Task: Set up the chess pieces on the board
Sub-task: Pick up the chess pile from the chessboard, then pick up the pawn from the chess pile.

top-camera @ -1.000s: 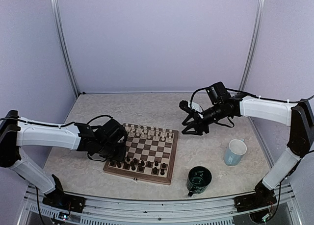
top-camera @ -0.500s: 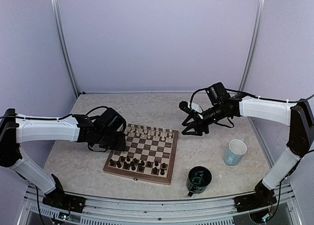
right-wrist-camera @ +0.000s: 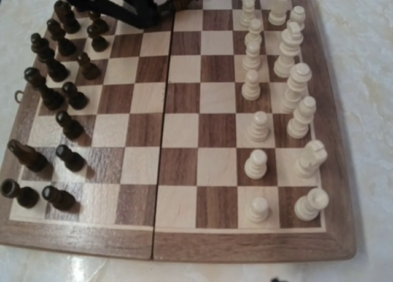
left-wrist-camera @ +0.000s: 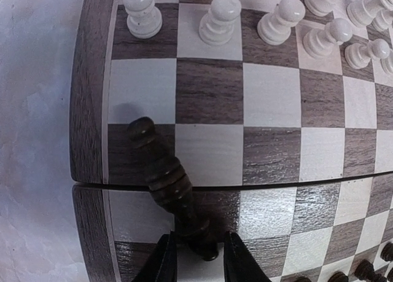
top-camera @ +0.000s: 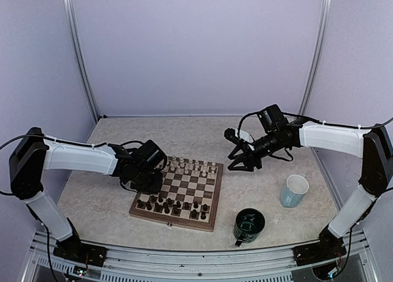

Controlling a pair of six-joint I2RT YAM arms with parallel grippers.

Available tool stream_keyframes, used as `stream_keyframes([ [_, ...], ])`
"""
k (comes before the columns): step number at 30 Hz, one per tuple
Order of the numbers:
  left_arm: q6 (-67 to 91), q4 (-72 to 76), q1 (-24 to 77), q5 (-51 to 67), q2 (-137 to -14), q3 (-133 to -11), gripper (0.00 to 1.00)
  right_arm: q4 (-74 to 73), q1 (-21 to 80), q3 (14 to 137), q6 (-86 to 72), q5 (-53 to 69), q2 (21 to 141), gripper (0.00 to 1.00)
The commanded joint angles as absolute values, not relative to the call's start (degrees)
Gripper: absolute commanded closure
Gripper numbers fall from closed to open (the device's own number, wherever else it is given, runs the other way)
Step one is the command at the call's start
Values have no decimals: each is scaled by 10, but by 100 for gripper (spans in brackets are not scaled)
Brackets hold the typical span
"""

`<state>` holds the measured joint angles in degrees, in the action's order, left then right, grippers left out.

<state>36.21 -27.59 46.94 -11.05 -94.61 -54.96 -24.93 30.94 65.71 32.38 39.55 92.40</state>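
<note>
Overhead, we see the board (top-camera: 174, 221) lying on the marbled table (top-camera: 184, 134) in front of the left arm. Cream pieces (top-camera: 190, 166) line its far edge and dark pieces (top-camera: 175, 207) crowd its near edge. The left gripper (top-camera: 152, 180) hangs over the board's left side. The right gripper (top-camera: 241, 166) is off the board, beyond its far right corner, its fingers apart with nothing between them. A pale blue mug (top-camera: 294, 191) and a dark green mug (top-camera: 249, 225) stand on the table right of the board. The green one bears a pale scrawl too small for us to read.

From the left wrist, we look down on the board's left edge. The two fingertips (left-wrist-camera: 164, 265) stand apart around one end of a tall dark piece (left-wrist-camera: 163, 171). It leans steeply across the hinge seam (left-wrist-camera: 276, 185), its round head over a dark square in the outermost column. Whether the head touches the wood we cannot tell. Cream pawns (left-wrist-camera: 219, 18) stand in a row farther on.

From the right wrist, we see the whole board, with dark pieces on the left and cream ones on the right in two rows. A few dark ones in the lower left corner only look tilted from this angle. At the top edge the left gripper is at the end of a piece sticking out sideways. A small metal hook (right-wrist-camera: 18, 97) sits on the left border. We find no readable writing on the board.
</note>
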Motion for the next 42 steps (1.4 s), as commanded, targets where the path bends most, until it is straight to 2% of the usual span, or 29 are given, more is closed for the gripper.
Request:
stream_keyframes([
  [1,362,-275,461,-106,-963,-567,73,-248,306,651,330,395,920,50],
  [9,351,-268,452,-116,-991,-570,74,-251,306,655,330,398,925,50],
  [17,345,-268,451,-112,-998,-563,90,-254,306,658,328,400,931,50],
  [22,320,-300,454,-109,-958,-565,95,-260,306,666,324,405,930,50],
  [29,219,-296,470,-117,-844,-553,97,-275,308,704,302,452,921,50],
  [33,161,-247,491,-92,-800,-545,98,-293,320,743,279,486,941,50],
  [37,133,-204,513,-31,-780,-552,98,-319,336,802,244,532,985,50],
  [42,122,-162,551,-12,-779,-565,98,-322,355,867,164,624,1045,50],
])
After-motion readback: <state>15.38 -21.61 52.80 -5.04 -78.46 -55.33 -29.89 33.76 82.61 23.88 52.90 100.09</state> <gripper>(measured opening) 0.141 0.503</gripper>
